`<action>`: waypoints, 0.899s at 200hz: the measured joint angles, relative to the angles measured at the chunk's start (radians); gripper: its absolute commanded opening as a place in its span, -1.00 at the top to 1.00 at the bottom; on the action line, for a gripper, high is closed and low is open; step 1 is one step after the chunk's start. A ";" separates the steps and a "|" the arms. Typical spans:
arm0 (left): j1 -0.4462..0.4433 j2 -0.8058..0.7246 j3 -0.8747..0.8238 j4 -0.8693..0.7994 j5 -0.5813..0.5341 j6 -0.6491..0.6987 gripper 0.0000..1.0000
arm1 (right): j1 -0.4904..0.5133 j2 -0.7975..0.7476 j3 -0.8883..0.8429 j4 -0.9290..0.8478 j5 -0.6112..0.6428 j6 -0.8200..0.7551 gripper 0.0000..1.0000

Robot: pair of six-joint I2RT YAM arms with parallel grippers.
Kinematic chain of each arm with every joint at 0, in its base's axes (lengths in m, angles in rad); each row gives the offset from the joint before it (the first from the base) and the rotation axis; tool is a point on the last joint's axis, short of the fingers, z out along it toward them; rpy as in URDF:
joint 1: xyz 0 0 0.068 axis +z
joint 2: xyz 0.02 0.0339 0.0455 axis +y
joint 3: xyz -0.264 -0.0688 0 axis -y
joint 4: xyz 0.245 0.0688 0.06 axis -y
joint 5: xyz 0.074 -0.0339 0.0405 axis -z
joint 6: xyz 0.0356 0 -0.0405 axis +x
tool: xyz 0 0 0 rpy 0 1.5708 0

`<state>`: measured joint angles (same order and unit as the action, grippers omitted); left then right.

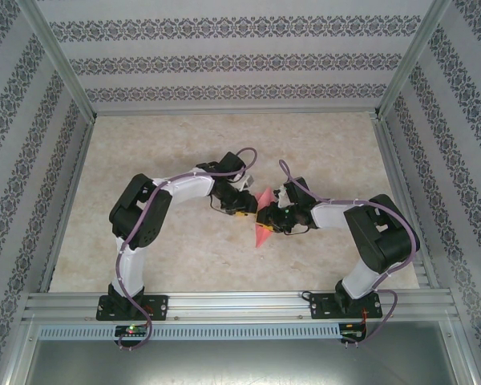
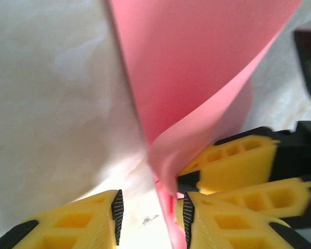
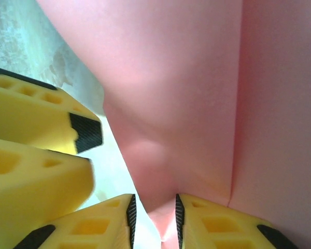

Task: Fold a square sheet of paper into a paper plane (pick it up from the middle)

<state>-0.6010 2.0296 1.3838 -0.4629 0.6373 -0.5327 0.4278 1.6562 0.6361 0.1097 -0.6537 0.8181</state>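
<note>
Your left jaws stand partly apart. The paper point(image 2: 197, 78) runs down through the gap and lies against one pad point(image 2: 188, 220), while the other pad point(image 2: 117, 210) is clear of it, so that side pinches nothing. Your right jaws are narrow around a bulged fold of the same sheet. It rests on one pad point(image 3: 179, 215) with a sliver of light by the other, and I cannot tell whether they truly clamp it.

The paper stands up off the desk point(image 1: 144, 160) at its middle, between the two wrists, with its pointed end toward the near edge. A straight crease shows in the right wrist view, so I judge you are partway through the folds and re-gripping to sharpen one or add another.

To do this well, make sure one side has a firm hold before the other lets go entirely. With both loose, the sheet will likely slump and the layers slip apart. Bring the left jaws onto the fold line itself, not the loose flap, and check that the edges meet before you squeeze. Close slowly, because thin paper buckles rather than slides. The right fingers point(image 2: 233, 161) sit just beside the left ones, so move one arm at a time and keep them from knocking together.
</note>
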 measured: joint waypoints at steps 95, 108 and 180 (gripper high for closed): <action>0.000 0.035 0.050 0.039 0.046 -0.018 0.24 | -0.001 0.000 -0.015 0.005 0.001 -0.014 0.71; 0.000 0.039 0.050 0.024 0.035 -0.013 0.24 | -0.005 0.000 -0.017 0.006 0.000 -0.014 0.71; -0.013 0.039 0.055 -0.015 -0.008 0.008 0.23 | -0.007 0.000 -0.019 0.013 -0.007 -0.013 0.64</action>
<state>-0.6144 2.0686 1.4384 -0.4778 0.6296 -0.5243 0.4206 1.6558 0.6167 0.1223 -0.6609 0.8047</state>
